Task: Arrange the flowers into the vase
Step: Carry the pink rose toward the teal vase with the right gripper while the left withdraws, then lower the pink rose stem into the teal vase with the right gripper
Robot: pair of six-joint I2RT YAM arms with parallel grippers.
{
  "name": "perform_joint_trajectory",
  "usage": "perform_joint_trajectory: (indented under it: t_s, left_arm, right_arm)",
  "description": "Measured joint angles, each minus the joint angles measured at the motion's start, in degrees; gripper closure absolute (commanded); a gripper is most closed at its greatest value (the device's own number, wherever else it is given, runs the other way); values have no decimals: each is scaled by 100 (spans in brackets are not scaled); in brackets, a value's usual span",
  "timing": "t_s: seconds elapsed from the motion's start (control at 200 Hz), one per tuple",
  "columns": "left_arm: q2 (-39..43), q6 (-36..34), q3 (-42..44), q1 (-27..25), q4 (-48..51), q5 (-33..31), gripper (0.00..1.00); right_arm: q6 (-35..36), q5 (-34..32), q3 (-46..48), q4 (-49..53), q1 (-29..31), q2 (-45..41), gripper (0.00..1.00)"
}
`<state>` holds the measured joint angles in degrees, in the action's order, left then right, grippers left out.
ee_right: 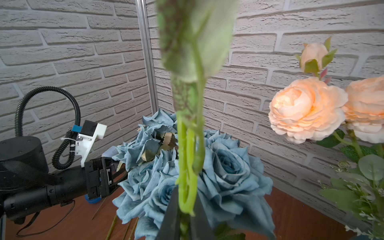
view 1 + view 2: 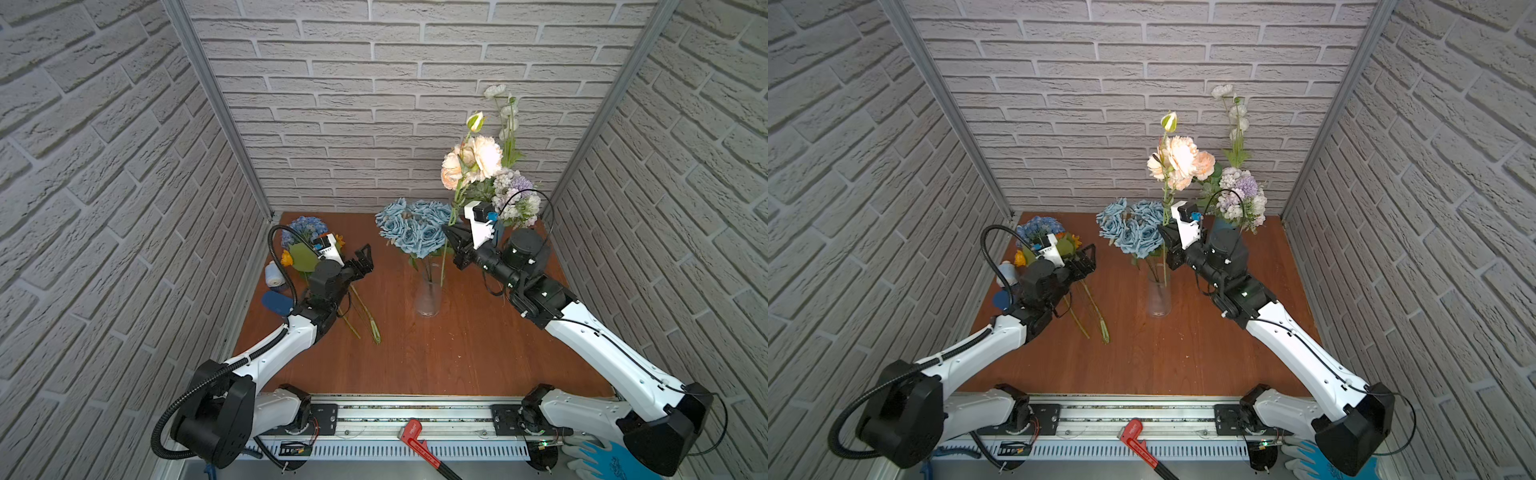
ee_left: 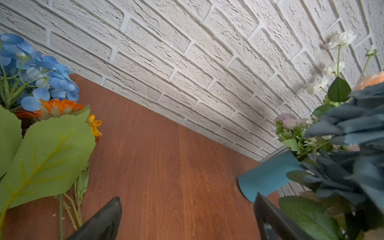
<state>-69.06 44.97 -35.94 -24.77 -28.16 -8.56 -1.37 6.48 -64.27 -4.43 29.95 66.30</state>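
A clear glass vase [image 2: 429, 296] [image 2: 1158, 296] stands mid-table and holds dusty-blue roses [image 2: 415, 232] [image 1: 228, 170]. My right gripper [image 2: 454, 243] [image 1: 185, 207] is shut on the green stem [image 1: 187, 176] of the cream-peach roses [image 2: 476, 160] [image 2: 1181, 160], held upright just right of the blue roses. The stem's lower end hangs at the vase's right rim; whether it is inside I cannot tell. My left gripper [image 2: 362, 259] [image 3: 187, 197] is open and empty above the table. Left of it lie a blue hydrangea [image 2: 303, 228] [image 3: 41, 72] and orange sunflowers [image 2: 286, 258] [image 3: 59, 107].
A teal pot [image 3: 268, 176] at the back right holds lilac-white clusters [image 2: 515, 195] and tall white buds [image 2: 505, 108]. A white roll [image 2: 274, 275] and a blue object [image 2: 274, 303] sit at the table's left edge. A red-handled tool [image 2: 415, 436] and blue glove [image 2: 598, 457] lie by the front rail.
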Motion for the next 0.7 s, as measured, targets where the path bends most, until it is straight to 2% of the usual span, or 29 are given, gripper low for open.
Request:
perform_joint_trajectory:
  t_s: [0.7]
  left_arm:
    - [-404, 138, -87, 0, -7, 409, 2]
  right_arm:
    - [269, 72, -66, -529, 0, 42, 94]
